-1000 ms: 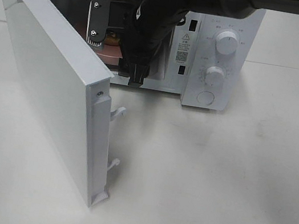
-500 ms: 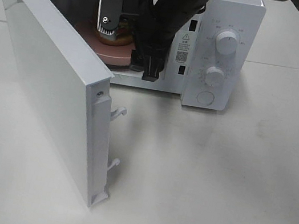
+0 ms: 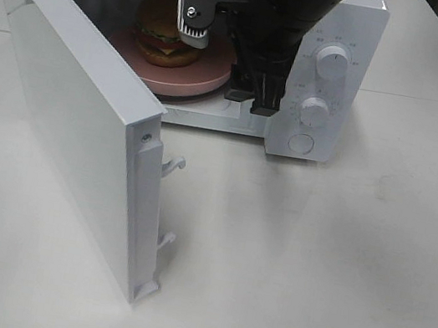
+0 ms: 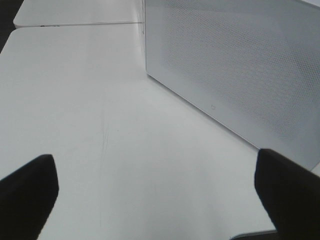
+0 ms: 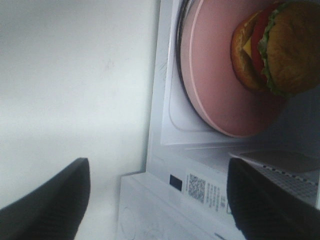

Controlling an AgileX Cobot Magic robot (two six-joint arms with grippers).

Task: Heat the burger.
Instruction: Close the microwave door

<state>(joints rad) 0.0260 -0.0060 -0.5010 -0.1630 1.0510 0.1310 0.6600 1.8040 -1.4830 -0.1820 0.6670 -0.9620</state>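
You had the burger (image 3: pixel 167 32) sitting on the pink plate (image 3: pixel 195 85) inside the microwave (image 3: pixel 349 26), with the door (image 3: pixel 67 112) swung wide open. Your right gripper (image 3: pixel 229 74) hung at the oven's mouth just beside the plate, jaws apart with nothing between them. Your left gripper (image 4: pixel 155 160) was over the table (image 4: pixel 100 110) near a white perforated panel (image 4: pixel 240 65), jaws spread wide, empty too.

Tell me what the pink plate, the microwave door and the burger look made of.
Pink plate: matte, even colour; plastic or ceramic, unclear which.
Microwave door: smooth white gloss with soft reflections, likely painted metal or plastic.
Burger: glossy bun, maybe a plastic replica; unsure.
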